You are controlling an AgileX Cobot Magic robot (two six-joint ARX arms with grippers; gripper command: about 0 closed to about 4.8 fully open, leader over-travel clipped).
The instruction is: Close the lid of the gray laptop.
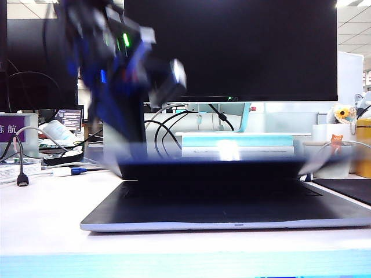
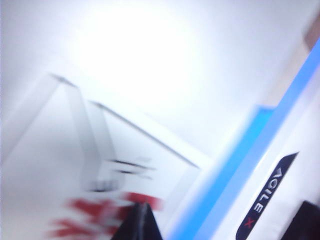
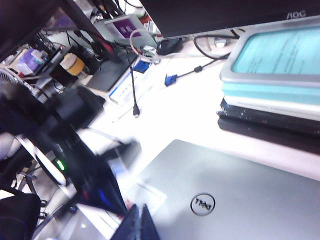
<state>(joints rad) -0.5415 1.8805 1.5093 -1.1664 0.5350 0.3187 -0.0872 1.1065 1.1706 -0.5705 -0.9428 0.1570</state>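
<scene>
Lid (image 3: 235,195): silver-gray panel with a round logo, tipped low over the keyboard in the exterior view, blurred, nearly shut but a dark gap shows beneath it.
Laptop (image 1: 220,217): wide gray base at the front middle of the white desk (image 1: 40,220), palm rest toward the camera.
Left gripper (image 2: 141,222): just above the lid near its white red-lettered sticker (image 2: 105,210); dark fingertips look close together, holding nothing, though blur leaves this unsure.
Right gripper (image 3: 135,225): hovers above the lid, fingertips together, holding nothing.
Risk: I judge the lid could drop hard onto the base if the left arm presses fast; a push off to one side might skid the laptop toward the stacked books (image 1: 237,145).
Containers: a pale cup (image 1: 333,153) at the far right; contents cannot be told.
Behind: large black monitor (image 1: 232,46).
</scene>
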